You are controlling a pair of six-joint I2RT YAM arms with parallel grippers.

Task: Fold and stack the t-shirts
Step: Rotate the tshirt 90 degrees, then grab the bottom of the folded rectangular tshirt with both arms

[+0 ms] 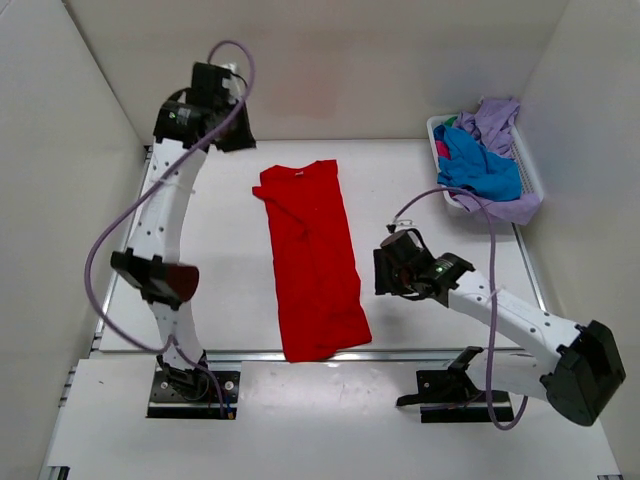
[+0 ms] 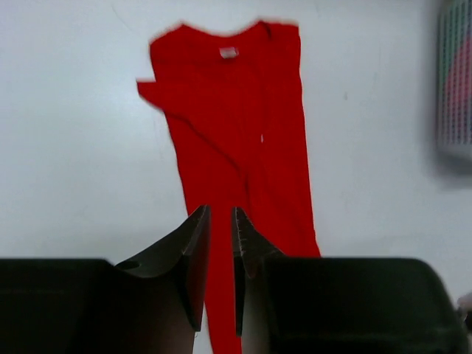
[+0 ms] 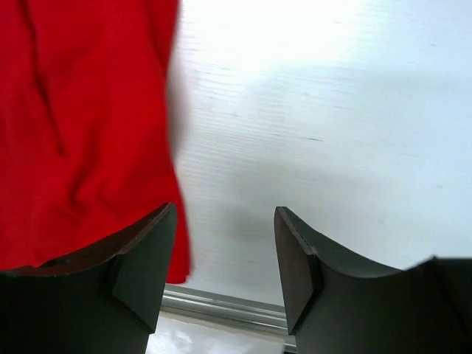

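White worktop [image 1: 430, 200], matte, w/ a metal rail [image 1: 400, 353] along near edge; plain white walls [image 1: 60, 120] on L, back & R. Red t-shirt [image 1: 312, 265] lies flat mid-worktop, folded lengthwise into a long strip, collar at far end. Blue t-shirt [image 1: 480, 165] & lavender t-shirt [image 1: 495, 120] heaped in white basket [image 1: 533, 170], far-R corner. Left gripper [image 2: 220, 214] raised by shirt's far end, fingers nearly together, nothing held. Right gripper [image 3: 225, 214] about half open, empty, over bare worktop just beside shirt's R edge.
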